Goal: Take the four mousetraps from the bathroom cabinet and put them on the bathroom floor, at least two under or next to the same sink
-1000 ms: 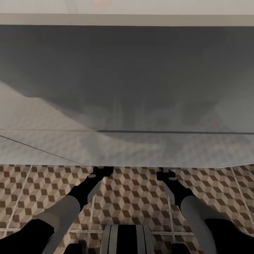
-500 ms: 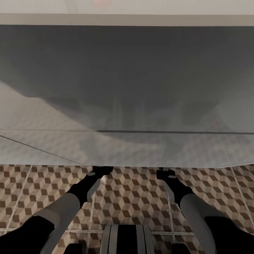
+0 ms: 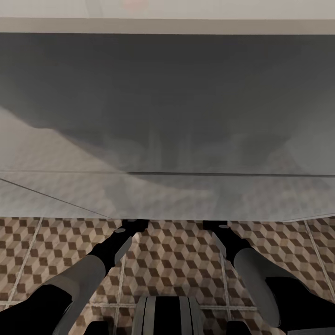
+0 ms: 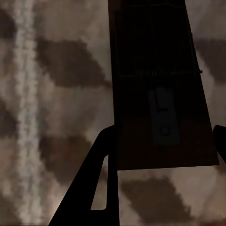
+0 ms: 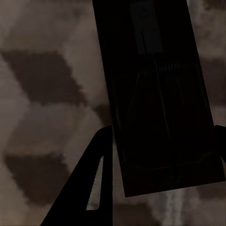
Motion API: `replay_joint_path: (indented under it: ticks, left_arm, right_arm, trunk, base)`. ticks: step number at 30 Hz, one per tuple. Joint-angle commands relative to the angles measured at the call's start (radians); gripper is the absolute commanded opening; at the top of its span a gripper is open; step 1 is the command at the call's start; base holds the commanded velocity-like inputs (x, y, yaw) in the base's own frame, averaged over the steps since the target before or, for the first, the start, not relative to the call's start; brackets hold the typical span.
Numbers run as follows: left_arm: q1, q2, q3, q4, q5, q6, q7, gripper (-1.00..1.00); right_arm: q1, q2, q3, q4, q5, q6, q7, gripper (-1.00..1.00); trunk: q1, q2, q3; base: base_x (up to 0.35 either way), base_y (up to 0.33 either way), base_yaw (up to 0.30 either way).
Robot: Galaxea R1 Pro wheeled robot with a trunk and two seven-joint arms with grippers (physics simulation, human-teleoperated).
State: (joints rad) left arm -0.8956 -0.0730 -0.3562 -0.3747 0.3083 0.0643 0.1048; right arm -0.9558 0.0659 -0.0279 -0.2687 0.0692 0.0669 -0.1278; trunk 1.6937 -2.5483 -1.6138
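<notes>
In the left wrist view a brown wooden mousetrap (image 4: 155, 56) with dark metal parts lies lengthwise between the fingers of my left gripper (image 4: 165, 134), which is shut on its sides just above the cube-patterned bathroom floor (image 4: 56, 94). My right gripper (image 5: 162, 134) is shut the same way on another mousetrap (image 5: 150, 70), in deep shadow. In the head view both grippers, left (image 3: 135, 224) and right (image 3: 214, 225), reach low under the edge of a broad white-grey box front, apparently the sink's vanity (image 3: 167, 116). The cabinet is in view.
The glossy pale front spans the whole width ahead and mirrors the floor tiles (image 3: 172, 260). My own base (image 3: 167, 316) sits between the arms at the near edge. Tiled floor extends to both sides of the arms.
My right arm has shifted slightly left and further under the pale edge. The left arm has barely moved.
</notes>
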Motion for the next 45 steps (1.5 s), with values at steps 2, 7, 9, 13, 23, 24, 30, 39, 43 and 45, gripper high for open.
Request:
replay_joint_path:
  ticks: [2, 7, 9, 13, 23, 24, 30, 39, 43, 45]
  left_arm:
    - [0.0, 0.001, -0.009, -0.002, 0.008, 0.005, 0.01, -1.0]
    - [0.0, 0.001, -0.009, 0.0, 0.008, 0.005, 0.01, -1.0]
    - [0.0, 0.001, -0.009, 0.002, 0.008, 0.005, 0.01, -1.0]
    - [0.0, 0.0, -0.009, 0.003, 0.008, 0.005, 0.01, -1.0]
    - [0.0, -0.001, -0.009, 0.005, 0.008, 0.026, 0.01, -1.0]
    - [0.0, -0.001, -0.009, 0.005, 0.008, 0.027, 0.01, -1.0]
    - [0.0, -0.001, -0.009, 0.005, 0.008, 0.033, 0.01, -1.0]
    - [0.0, -0.001, -0.009, 0.005, 0.009, 0.035, 0.01, -1.0]
    - [0.0, -0.001, -0.009, 0.006, 0.009, 0.035, 0.01, -1.0]
    - [0.0, -0.001, -0.009, 0.006, 0.009, 0.035, 0.01, -1.0]
  right_arm:
    - [-0.001, 0.003, -0.003, -0.002, 0.006, 0.006, -0.003, -1.0]
    - [-0.001, 0.004, -0.003, 0.004, 0.006, 0.001, -0.003, -1.0]
    - [-0.001, 0.004, -0.003, 0.011, 0.006, -0.002, -0.003, -1.0]
    - [-0.001, 0.005, -0.003, 0.017, 0.006, -0.005, -0.003, -1.0]
    - [-0.001, 0.004, -0.002, 0.061, 0.006, -0.01, -0.003, -1.0]
    - [-0.001, 0.004, -0.003, 0.065, 0.006, -0.01, -0.003, -1.0]
    - [-0.001, 0.004, -0.003, 0.081, 0.005, -0.013, -0.003, -1.0]
    - [-0.001, 0.003, -0.004, 0.086, 0.003, -0.011, -0.003, -1.0]
    - [-0.001, 0.001, -0.004, 0.086, 0.003, -0.008, -0.003, -1.0]
    - [-0.001, 0.001, -0.004, 0.086, 0.003, -0.006, -0.003, -1.0]
  trunk:
    - [0.0, 0.0, -0.001]
    - [0.0, 0.0, -0.001]
    - [0.0, 0.0, -0.001]
    - [0.0, 0.0, -0.001]
    - [0.0, 0.0, -0.001]
    - [0.0, 0.0, -0.001]
    - [0.0, 0.0, -0.001]
    - [0.0, 0.0, -0.001]
    - [0.0, 0.0, -0.001]
    - [0.0, 0.0, -0.001]
  base:
    - [0.0, 0.0, 0.0]
    - [0.0, 0.0, 0.0]
    - [0.0, 0.0, 0.0]
    - [0.0, 0.0, 0.0]
    - [0.0, 0.0, 0.0]
    - [0.0, 0.0, 0.0]
    - [0.0, 0.0, 0.0]
    - [0.0, 0.0, 0.0]
    - [0.0, 0.0, 0.0]
    - [0.0, 0.0, 0.0]
